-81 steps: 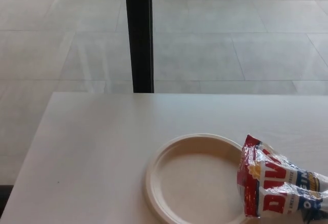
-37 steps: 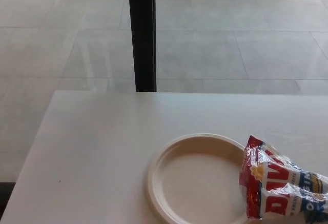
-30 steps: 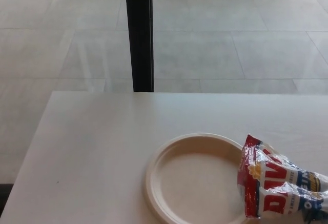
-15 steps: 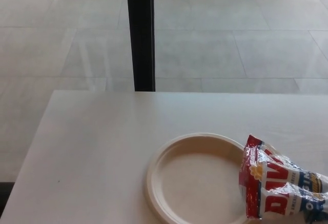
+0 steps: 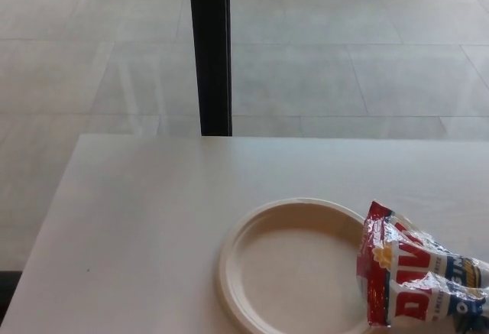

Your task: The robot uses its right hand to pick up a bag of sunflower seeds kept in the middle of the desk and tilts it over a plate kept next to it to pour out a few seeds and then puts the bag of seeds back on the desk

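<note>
A pale tiled floor is filling the upper half of the head view, with a black upright post standing on it just beyond the far edge of the table. The white table is taking up the lower half, its far edge running straight across the picture. A round cream plate is sitting on the table toward the lower right, its bottom part cut off by the frame. The bag of sunflower seeds, red, white and blue with a glossy crinkled surface, is lying at the plate's right side, its red end overlapping the plate's right rim. Neither hand is showing, so how open either one is cannot be told.
</note>
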